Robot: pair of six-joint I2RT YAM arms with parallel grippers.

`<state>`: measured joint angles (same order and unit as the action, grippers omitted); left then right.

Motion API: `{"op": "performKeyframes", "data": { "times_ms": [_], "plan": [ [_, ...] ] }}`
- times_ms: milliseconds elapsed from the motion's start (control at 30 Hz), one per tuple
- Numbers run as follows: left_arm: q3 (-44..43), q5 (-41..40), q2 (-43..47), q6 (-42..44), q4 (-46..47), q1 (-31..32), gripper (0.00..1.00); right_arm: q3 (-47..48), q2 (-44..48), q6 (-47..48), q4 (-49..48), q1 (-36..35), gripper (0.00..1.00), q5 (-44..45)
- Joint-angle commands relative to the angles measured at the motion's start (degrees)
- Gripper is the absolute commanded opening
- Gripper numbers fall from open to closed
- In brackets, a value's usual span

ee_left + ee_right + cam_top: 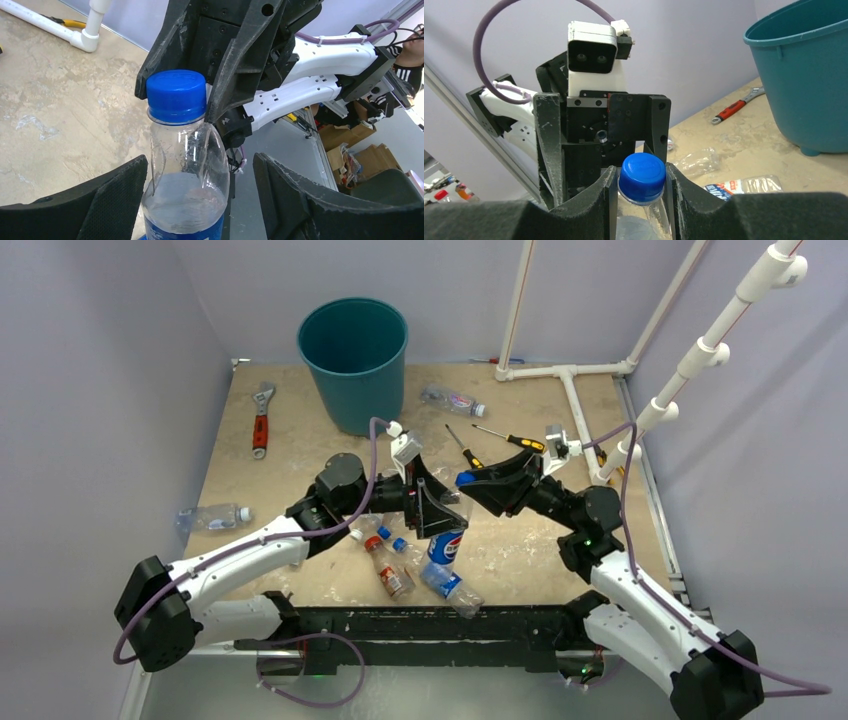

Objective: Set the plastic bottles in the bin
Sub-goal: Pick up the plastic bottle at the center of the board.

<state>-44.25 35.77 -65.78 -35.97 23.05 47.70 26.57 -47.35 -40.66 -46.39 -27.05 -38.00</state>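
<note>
Right gripper (641,173) is clamped on the blue cap (642,177) of a clear Pepsi bottle (184,192), holding it up between the two arms. My left gripper (199,161) straddles the bottle's body with its jaws apart. One pad (120,192) may be touching the plastic, though I can't be sure from this angle. The teal bin (358,400) stands at the far side of the table (300,450), well apart. Other bottles (392,575) lie below the grippers.
</note>
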Motion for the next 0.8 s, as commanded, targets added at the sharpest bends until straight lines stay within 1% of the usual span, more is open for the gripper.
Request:
{"op": "performKeyframes", "data": {
  "times_ms": [0,133,200,333,367,400,467,533,567,600,700,767],
  "plan": [
    [-0.13,1.01,-0.39,-0.08,2.93,0.29,0.73,3.67,-0.01,-0.64,-3.67,-0.71,0.20,1.70],
    [-0.07,0.73,-0.49,0.01,2.66,0.37,0.60,4.39,-0.19,-0.88,-3.44,-0.98,0.20,1.58],
    [-0.05,0.23,-0.51,0.10,2.34,0.37,0.50,4.61,-0.26,-1.14,-3.61,-1.02,0.20,1.30],
    [-0.05,-0.18,0.18,0.33,1.92,0.40,0.36,5.30,-0.15,-1.35,-2.65,-1.16,0.23,0.46],
    [0.02,-0.53,0.54,0.46,1.91,0.38,0.33,5.45,0.08,-1.42,-1.81,-1.16,0.27,0.27],
    [0.02,-0.93,0.97,0.55,1.98,0.37,0.31,5.75,0.38,-1.43,-0.84,-1.16,0.36,0.03],
    [-0.03,-1.67,2.12,0.84,2.00,0.37,0.30,6.39,1.48,-0.71,1.96,-1.16,0.60,-0.59],
    [-0.13,-2.39,3.33,1.47,1.67,0.40,0.28,7.34,3.59,1.17,7.00,-1.16,0.80,-0.37],
    [-0.21,-2.82,3.94,1.86,1.50,0.38,0.28,7.79,5.00,2.32,9.51,-1.16,0.93,-0.33],
    [-0.28,-3.43,4.71,2.15,1.33,0.37,0.27,7.95,6.40,3.70,11.94,-1.16,0.98,-0.14],
    [-0.57,-6.38,6.98,3.56,0.87,0.38,0.26,7.50,10.35,7.59,17.10,-1.16,0.99,1.10],
    [-0.92,-8.57,8.43,4.08,1.37,0.38,0.26,6.28,11.50,8.43,17.55,-1.16,0.99,-0.41]
  ]
}}
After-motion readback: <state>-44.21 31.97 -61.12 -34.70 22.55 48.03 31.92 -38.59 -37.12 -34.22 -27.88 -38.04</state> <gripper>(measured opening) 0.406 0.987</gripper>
